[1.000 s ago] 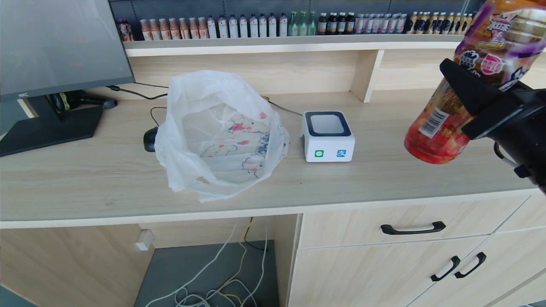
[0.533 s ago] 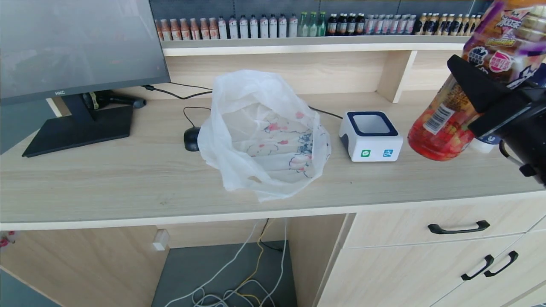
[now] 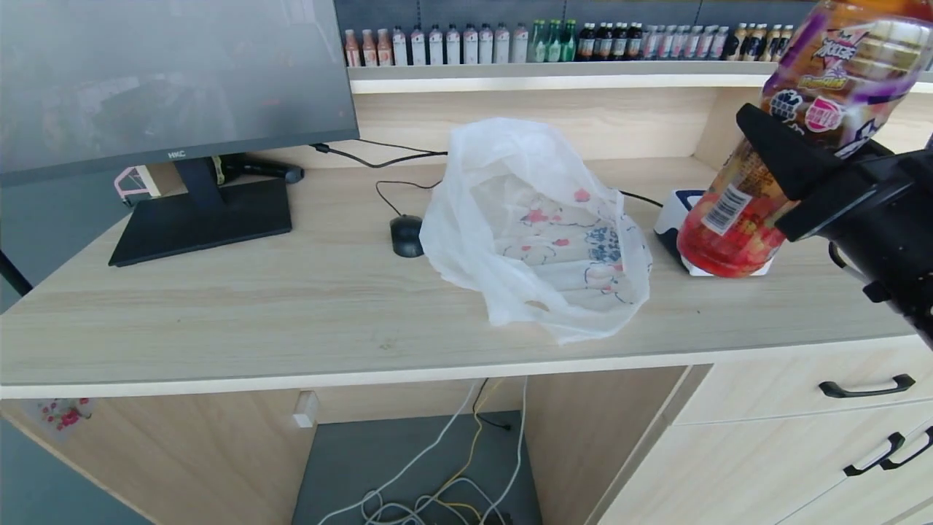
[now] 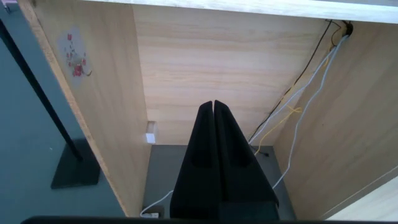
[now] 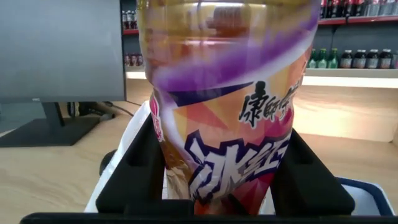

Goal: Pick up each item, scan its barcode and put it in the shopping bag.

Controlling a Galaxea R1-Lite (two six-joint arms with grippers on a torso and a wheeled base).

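Note:
My right gripper [image 3: 798, 142] is shut on a tilted drink bottle [image 3: 773, 146] with a purple and orange label, held above the counter's right end. The bottle's barcode [image 3: 725, 208] faces left and down. Its red bottom hangs in front of the white and blue scanner [image 3: 669, 219], hiding most of it. The bottle [image 5: 224, 93] sits between black fingers [image 5: 134, 168]. An open white shopping bag [image 3: 539, 226] lies on the counter left of the scanner. My left gripper [image 4: 213, 112] is shut on nothing, low down below the counter edge.
A monitor [image 3: 168, 73] on a black stand occupies the counter's left, with a black mouse [image 3: 406, 235] between it and the bag. A back shelf carries several bottles [image 3: 554, 40]. Cables [image 3: 437, 481] hang under the counter, and drawers [image 3: 864, 386] are at the right.
The head camera has swung left, shifting the whole scene right in the picture. The held bottle has come leftward over the counter and now overlaps the scanner.

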